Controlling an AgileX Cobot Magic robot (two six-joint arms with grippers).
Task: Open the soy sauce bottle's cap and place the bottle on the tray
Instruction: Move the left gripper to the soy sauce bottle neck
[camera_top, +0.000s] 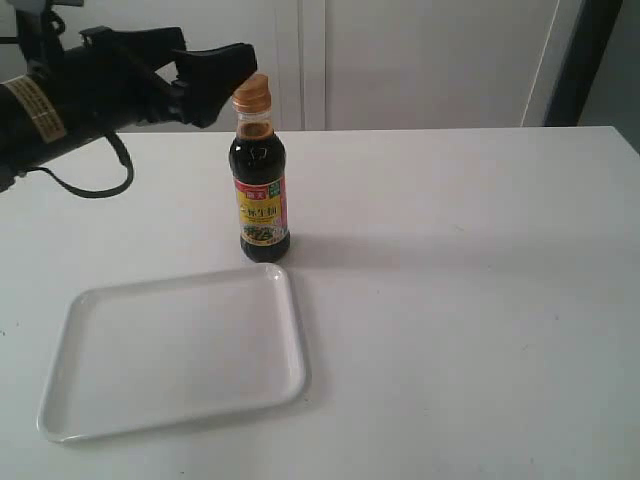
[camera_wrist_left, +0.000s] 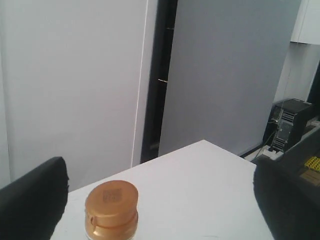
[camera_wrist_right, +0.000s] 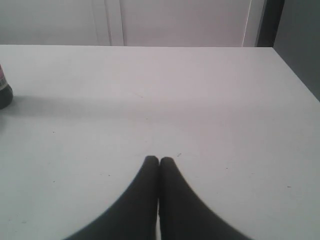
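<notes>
The soy sauce bottle (camera_top: 262, 190) stands upright on the white table just behind the tray (camera_top: 70, 330), which holds nothing. Its golden-orange cap (camera_top: 251, 92) is closed. My left gripper (camera_top: 225, 78) hovers at cap height, just left of the cap, and is open. In the left wrist view the cap (camera_wrist_left: 111, 206) sits between the widely spread fingers (camera_wrist_left: 35, 197), nearer one of them and touching neither; the left gripper (camera_wrist_left: 157, 172) holds nothing. My right gripper (camera_wrist_right: 159, 162) is shut and empty over bare table, and only the bottle's base (camera_wrist_right: 4, 94) shows at that frame's edge.
The white table (camera_top: 470, 280) runs right of the bottle and tray. A pale wall with a dark vertical strip (camera_wrist_left: 159, 80) rises behind the table's far edge. The left arm's black cable (camera_top: 95, 185) loops over the table at the far left.
</notes>
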